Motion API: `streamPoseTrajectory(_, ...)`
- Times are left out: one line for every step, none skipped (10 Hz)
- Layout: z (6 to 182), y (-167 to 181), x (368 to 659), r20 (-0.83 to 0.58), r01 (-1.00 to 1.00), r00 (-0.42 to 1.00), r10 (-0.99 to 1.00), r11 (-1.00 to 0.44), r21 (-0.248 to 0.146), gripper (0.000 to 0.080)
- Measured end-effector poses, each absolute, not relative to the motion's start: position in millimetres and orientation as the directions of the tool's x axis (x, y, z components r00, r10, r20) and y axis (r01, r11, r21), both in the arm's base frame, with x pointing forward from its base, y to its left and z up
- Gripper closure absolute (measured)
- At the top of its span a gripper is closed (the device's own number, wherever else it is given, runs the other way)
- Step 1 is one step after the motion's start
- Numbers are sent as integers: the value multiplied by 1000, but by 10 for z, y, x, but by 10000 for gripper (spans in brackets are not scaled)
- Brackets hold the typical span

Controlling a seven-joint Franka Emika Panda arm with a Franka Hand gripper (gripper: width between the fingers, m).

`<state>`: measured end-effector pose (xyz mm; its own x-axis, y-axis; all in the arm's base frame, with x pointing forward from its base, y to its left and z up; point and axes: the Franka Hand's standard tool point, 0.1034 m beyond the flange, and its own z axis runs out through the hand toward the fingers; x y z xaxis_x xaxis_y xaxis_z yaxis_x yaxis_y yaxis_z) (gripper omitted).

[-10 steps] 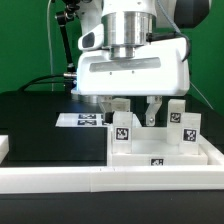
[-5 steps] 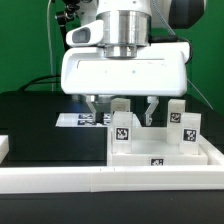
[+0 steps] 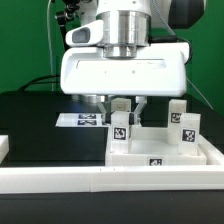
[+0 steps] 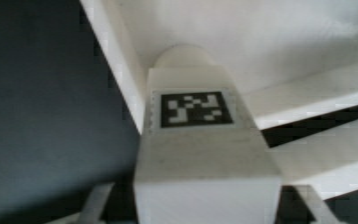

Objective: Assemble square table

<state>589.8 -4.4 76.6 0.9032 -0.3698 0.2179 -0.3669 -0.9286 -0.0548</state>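
On the square slab (image 3: pixel 160 150), which lies toward the near edge of the black tabletop (image 3: pixel 40 125) and toward the exterior view's right, four short white legs stand upright, each with a black-and-white tag on its face. One leg (image 3: pixel 122 125) stands at the slab's corner on the exterior view's left, directly under the gripper (image 3: pixel 122 105). A second leg (image 3: pixel 188 127) stands near the opposite corner, and a third (image 3: pixel 175 112) stands just behind it; a fourth leg stands just behind the first. The slab sits against the long white rail (image 3: pixel 100 178) that runs along the near edge.

The step in hand looks like grasping that first leg where it stands in its corner. The two fingers are drawn in close to either side of the leg's top, with little or no gap to see. The wrist view shows the tagged leg (image 4: pixel 197 130) filling the space between them, so the jaws appear to be pinching it, though firm contact cannot be confirmed.

The next move likely calls for a turn of the gripper, keeping the leg upright in its corner.

Beyond the slab, the marker board (image 3: pixel 80 120) lies flat on the tabletop toward the far edge.
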Motion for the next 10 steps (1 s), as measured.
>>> streamPoseTrajectory(766,-48,5898,218,-366,904,-368,-929,-54,509)
streamPoseTrajectory(765,-59,5897,216,-398,890,-401,-916,-61,509)
streamPoseTrajectory(766,-94,5892,208,-486,846,-491,-870,-79,509)
streamPoseTrajectory(767,-154,5878,196,-576,789,-582,-812,-89,509)
streamPoseTrajectory(766,-194,5868,192,-611,764,-616,-786,-90,508)
streamPoseTrajectory(766,-254,5865,191,-665,718,-669,-741,-96,503)
streamPoseTrajectory(766,-264,5864,190,-689,695,-693,-718,-100,503)
streamPoseTrajectory(767,-289,5863,192,-691,693,-695,-716,-98,496)
streamPoseTrajectory(769,-285,5864,192,-692,692,-696,-715,-99,496)
streamPoseTrajectory(799,-254,5873,192,-694,689,-699,-713,-105,338)
